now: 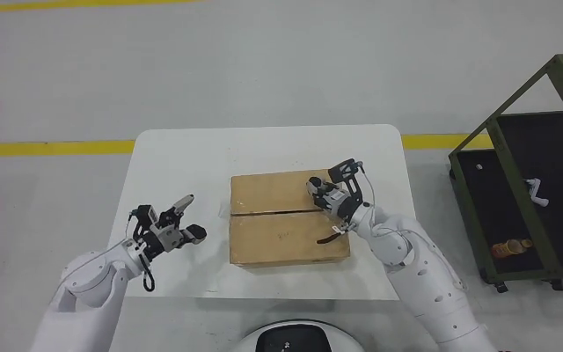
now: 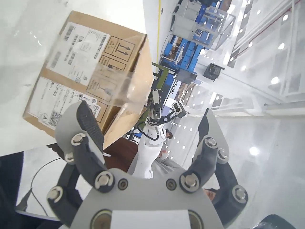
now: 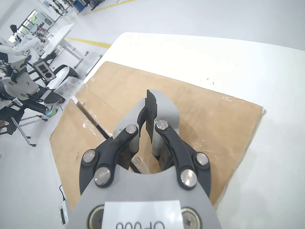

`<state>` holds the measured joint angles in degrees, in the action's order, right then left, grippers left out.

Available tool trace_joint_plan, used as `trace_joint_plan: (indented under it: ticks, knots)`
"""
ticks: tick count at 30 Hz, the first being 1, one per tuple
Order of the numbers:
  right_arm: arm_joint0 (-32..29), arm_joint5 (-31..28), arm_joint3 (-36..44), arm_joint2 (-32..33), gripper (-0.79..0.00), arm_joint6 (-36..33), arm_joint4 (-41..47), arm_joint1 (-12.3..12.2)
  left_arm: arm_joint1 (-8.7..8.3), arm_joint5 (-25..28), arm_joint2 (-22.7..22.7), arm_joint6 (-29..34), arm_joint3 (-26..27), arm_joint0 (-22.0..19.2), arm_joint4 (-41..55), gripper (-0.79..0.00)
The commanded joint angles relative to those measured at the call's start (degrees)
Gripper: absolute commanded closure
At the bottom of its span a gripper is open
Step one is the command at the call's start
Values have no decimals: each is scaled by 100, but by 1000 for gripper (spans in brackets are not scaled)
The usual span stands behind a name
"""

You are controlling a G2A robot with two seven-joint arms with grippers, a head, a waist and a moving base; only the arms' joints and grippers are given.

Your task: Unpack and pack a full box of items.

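A closed cardboard box [image 1: 281, 233] sits in the middle of the white table [image 1: 176, 158], with a seam running across its top flaps. My right gripper [image 1: 315, 187] hovers over the box top [image 3: 209, 120] near the seam; the right wrist view shows it [image 3: 150, 101] shut, with nothing visible between the pads. My left gripper [image 1: 195, 217] is open, a little left of the box and apart from it. In the left wrist view its fingers [image 2: 90, 122] face the labelled side of the box [image 2: 78, 55]. A strip of clear tape [image 2: 114, 84] stands loose at that end of the seam [image 3: 68, 85].
A green cart [image 1: 506, 158] stands off the table's right side, holding a bottle [image 1: 510, 248] and a small white item [image 1: 534, 189]. Bare table surface surrounds the box on all sides. A yellow line [image 1: 62, 148] crosses the floor beyond the table.
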<state>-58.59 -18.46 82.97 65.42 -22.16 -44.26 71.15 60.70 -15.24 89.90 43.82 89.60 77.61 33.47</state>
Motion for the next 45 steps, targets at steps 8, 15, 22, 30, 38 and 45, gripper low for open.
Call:
trace_joint_plan:
  ticks: [8,15,22,30,38,45]
  knots:
    - [9,13,-7,-21,0,-2,-17,9,109,-433,-430,-266,-782,-437,804,-785]
    - [-1,21,-3,-16,0,-32,-37,10,218,-703,-745,-517,-1173,-704,1478,-785]
    - [38,14,-21,-60,0,-34,-62,23,285,-627,-1032,-490,-1518,-952,1584,-683]
    - [47,26,-41,-53,0,-10,-62,29,314,-343,-1195,-446,-1875,-1206,1364,-382]
    - [42,17,-49,-49,0,-9,-79,32,338,-278,-1259,-368,-2004,-1311,1412,-342]
    - [33,11,-42,-51,0,-22,-93,34,370,-172,-1298,-335,-2046,-1359,1549,-483]
